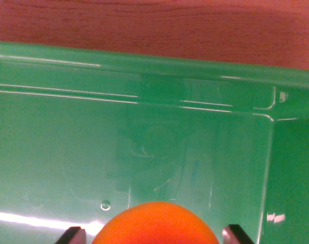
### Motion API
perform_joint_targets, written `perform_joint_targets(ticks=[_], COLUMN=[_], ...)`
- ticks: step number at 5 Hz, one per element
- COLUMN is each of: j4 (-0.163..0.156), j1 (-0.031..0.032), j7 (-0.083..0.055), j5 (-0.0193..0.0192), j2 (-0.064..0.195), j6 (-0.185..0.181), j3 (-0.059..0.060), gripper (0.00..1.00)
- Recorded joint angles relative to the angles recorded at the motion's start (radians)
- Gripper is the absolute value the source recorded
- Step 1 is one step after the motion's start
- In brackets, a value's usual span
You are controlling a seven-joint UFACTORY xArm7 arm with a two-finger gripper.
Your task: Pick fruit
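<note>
Here the wrist view looks down into a green plastic bin point(68, 132), which fills most of the frame. Its far rim runs across the upper part of the view, sloping slightly downward toward the wrist view's right. Beyond that rim a strip of reddish-brown wooden desk point(154, 23) is visible along the top edge.

The orange point(155, 226) sits at the bottom centre of the view, cut off by the lower edge, so only its upper, rounded part shows. It lies directly between the two dark fingertips point(72, 236) of the pincer point(155, 235), one at the lower left and one at the lower right. The fingertips stand apart on either side of the fruit, with a narrow band of green visible between each tip and the orange. Whether the fingers touch the fruit lower down cannot be told, since that area is out of frame.

The bin floor shows faint scratches, moulded ridges near the far wall, and a small circular mark point(105, 205) just beside the orange on the wrist view's left. Bright reflections streak the lower left of the floor.
</note>
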Motion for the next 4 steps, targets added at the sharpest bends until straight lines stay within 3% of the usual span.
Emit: perform_joint_targets(ticks=[1,2,3,4], j4=[0.000,0.032,0.032,0.062], j1=[0.0000,0.0005,0.0005,0.0010], j7=[0.000,0.000,0.000,0.000], j5=[0.0000,-0.0008,-0.0008,-0.0016], j2=[0.000,-0.015,-0.015,-0.029], j6=[0.000,0.047,0.047,0.092], j3=[0.000,0.000,0.000,0.000], gripper=[1.00,1.00,1.00,1.00])
